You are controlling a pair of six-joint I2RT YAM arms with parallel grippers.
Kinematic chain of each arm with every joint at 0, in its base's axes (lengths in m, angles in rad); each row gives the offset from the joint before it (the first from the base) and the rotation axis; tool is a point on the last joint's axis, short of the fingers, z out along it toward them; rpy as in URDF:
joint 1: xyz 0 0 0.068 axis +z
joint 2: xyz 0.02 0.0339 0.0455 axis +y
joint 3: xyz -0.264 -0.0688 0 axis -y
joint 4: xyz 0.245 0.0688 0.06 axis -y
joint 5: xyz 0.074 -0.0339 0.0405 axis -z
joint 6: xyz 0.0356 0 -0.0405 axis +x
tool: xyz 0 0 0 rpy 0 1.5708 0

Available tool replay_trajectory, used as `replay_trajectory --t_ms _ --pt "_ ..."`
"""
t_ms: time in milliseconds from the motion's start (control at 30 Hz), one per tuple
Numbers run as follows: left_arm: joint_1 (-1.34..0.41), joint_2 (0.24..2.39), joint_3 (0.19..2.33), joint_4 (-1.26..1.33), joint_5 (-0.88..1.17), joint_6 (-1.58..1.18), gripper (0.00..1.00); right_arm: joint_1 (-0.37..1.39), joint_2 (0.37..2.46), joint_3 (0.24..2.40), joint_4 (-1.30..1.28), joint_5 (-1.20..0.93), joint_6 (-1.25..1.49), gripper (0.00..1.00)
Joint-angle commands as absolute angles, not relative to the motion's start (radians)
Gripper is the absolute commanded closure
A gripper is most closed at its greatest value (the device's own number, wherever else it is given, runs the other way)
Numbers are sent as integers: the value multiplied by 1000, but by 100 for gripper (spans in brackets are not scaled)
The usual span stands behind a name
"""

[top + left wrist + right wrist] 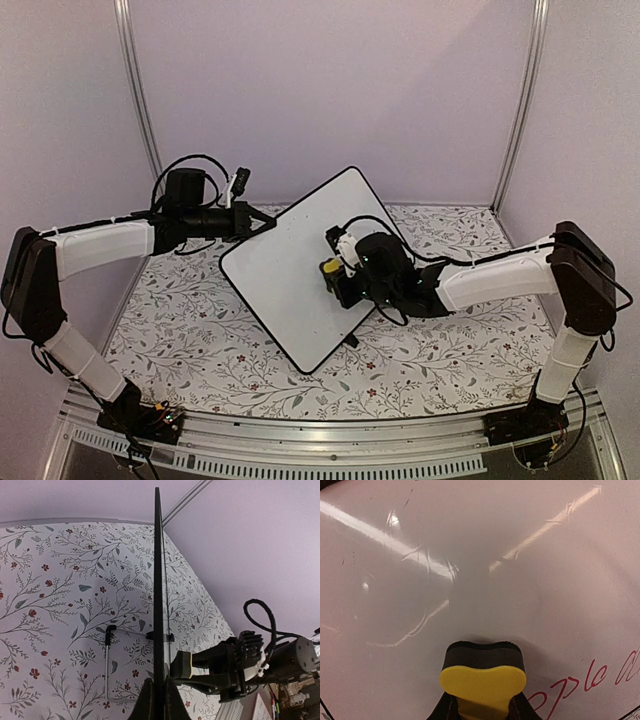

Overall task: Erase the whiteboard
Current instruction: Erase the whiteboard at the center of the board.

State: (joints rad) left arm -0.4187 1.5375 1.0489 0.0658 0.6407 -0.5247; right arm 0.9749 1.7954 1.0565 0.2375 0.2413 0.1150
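Whiteboard [285, 285] looks stiff, thin, light and slippery, so the left gripper [155, 702] pinches its edge; the right gripper [482, 710] is closed around the yellow eraser [482, 672].

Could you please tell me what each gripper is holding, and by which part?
The left gripper clamps the whiteboard by its edge; the right gripper holds the eraser by its yellow back, dark pad facing the board.

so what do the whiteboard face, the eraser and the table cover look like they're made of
whiteboard: glossy smooth coated sheet, maybe melamine; light streaks reflect off it. eraser: matte yellow body, plastic or foam, with dark felt-like pad. table cover: matte floral print, cloth or paper, can't tell which.
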Motion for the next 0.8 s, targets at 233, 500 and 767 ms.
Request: replay_trajectory --t_ms 233,500,767 --pt "-432 1527 1060 119 692 -491 100 965 1832 1174 266 269 68 100" --pt "-432 1528 1060 118 690 -494 100 965 1831 1064 312 258 95 100" --pt "-431 1529 1060 118 689 -494 100 965 1785 935 351 252 143 100"
